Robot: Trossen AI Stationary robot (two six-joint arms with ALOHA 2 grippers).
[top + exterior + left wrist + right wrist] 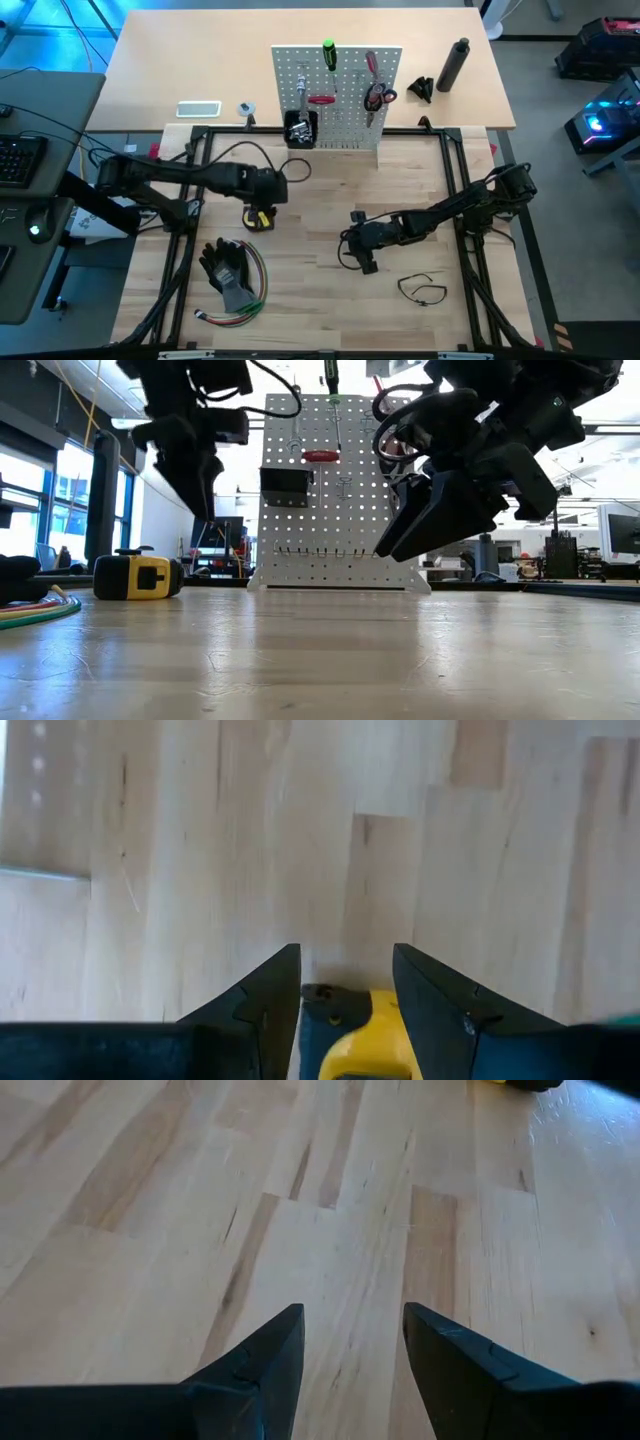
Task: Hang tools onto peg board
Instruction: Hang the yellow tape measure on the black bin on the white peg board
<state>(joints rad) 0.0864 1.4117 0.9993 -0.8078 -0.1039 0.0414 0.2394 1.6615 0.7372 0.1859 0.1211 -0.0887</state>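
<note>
Pale wooden planking (320, 215) is spreading across the whole workspace, with a second table behind it. At the far left of the near table, black gloves (226, 268) are lying on a bundle of coloured wires (240, 305). Just beside them, the left gripper (258, 205) is hanging over the yellow tape measure (259, 215) — in the left wrist view its fingers (262, 1010) are standing apart with the tape measure (352, 1038) showing between them, and in the low view the gripper (200, 475) is hovering clear above the tape measure (138, 576), not touching it. Behind, at the middle, the peg board (345, 120) is standing upright, carrying a green screwdriver (328, 54), a red screwdriver (322, 100), red scissors (376, 95) and a black bin (301, 128). Right of centre, the right gripper (362, 260) is hanging above bare wood, its fingers (262, 1365) spread and holding nothing. A pair of glasses (422, 288) is lying on the planks just beside it — untouched.
</note>
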